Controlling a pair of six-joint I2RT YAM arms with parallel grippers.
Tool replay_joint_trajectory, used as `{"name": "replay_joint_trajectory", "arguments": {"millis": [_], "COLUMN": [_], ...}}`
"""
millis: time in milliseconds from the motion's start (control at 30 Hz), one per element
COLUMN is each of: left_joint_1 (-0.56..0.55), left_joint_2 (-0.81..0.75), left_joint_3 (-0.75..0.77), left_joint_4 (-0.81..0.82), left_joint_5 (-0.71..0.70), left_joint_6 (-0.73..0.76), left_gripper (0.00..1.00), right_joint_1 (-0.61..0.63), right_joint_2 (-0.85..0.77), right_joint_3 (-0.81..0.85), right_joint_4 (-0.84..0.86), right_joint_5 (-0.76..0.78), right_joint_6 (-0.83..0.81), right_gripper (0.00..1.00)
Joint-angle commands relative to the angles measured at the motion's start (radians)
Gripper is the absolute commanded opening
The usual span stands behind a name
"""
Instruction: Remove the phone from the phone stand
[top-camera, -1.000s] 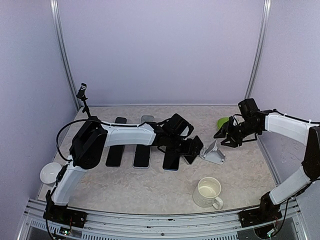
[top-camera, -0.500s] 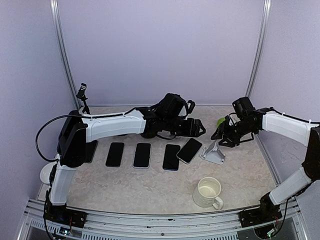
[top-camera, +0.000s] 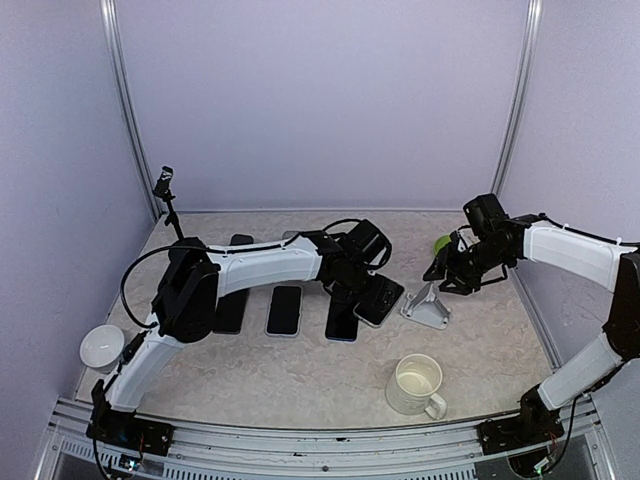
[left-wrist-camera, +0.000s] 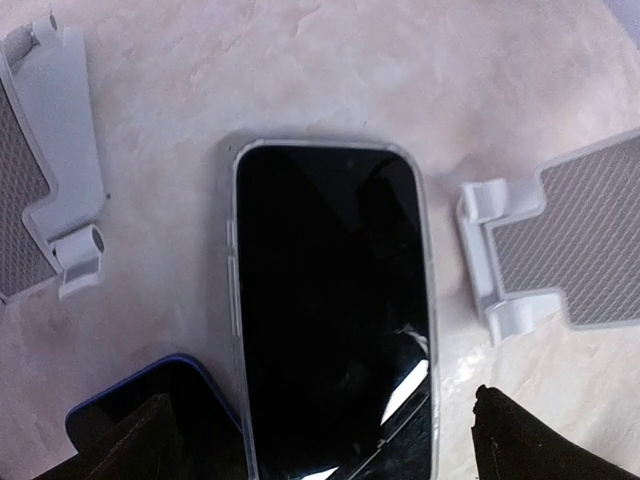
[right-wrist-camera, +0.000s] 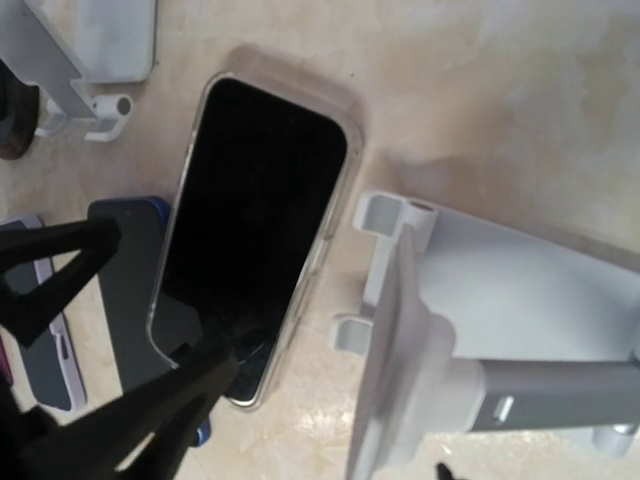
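Black phone (left-wrist-camera: 330, 310), bottom edge cut off, lies inside spread left pincer (left-wrist-camera: 320, 418); right pincer (right-wrist-camera: 177, 295) apart.

black clear-cased phone (left-wrist-camera: 330, 310) lies flat, just beside the white stand (right-wrist-camera: 500, 300).

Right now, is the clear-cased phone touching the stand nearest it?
Apart. The left wrist view shows a strip of bare table running between the right edge of the phone and the stand, so they do not meet.

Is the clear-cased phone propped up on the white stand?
No, the phone lies flat on the table beside the empty stand.
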Motion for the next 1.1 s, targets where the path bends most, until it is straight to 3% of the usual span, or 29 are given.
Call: {"name": "replay_joint_trajectory", "arguments": {"millis": [0, 900, 967, 1067], "left_joint_1": [-0.035, -0.082, -0.073, -0.061], "left_joint_2": [0.027, 0.204, 0.2, 0.184], "left_joint_3": [0.035, 0.124, 0.109, 0.089], "left_joint_4": [-0.094, -0.15, -0.143, -0.128], "left_joint_5": [-0.105, -0.136, -0.111, -0.09], "left_joint_6": [0.073, 0.137, 0.111, 0.085], "left_gripper": [0.99, 0.99, 0.96, 0.81], "right_joint_1": [0.009, 0.009, 0.009, 0.009], "right_joint_2": [0.006, -0.007, -0.011, -0.01], "right_joint_3": [0.028, 0.004, 0.003, 0.005], "right_joint_4": [-0.017, -0.017, -0.019, -0.022], "right_joint_5": [0.01, 0.003, 0.004, 0.007], "right_joint_6": [-0.02, -0.016, -0.016, -0.016], "right_gripper": [0.51, 0.51, 0.51, 0.51]}}
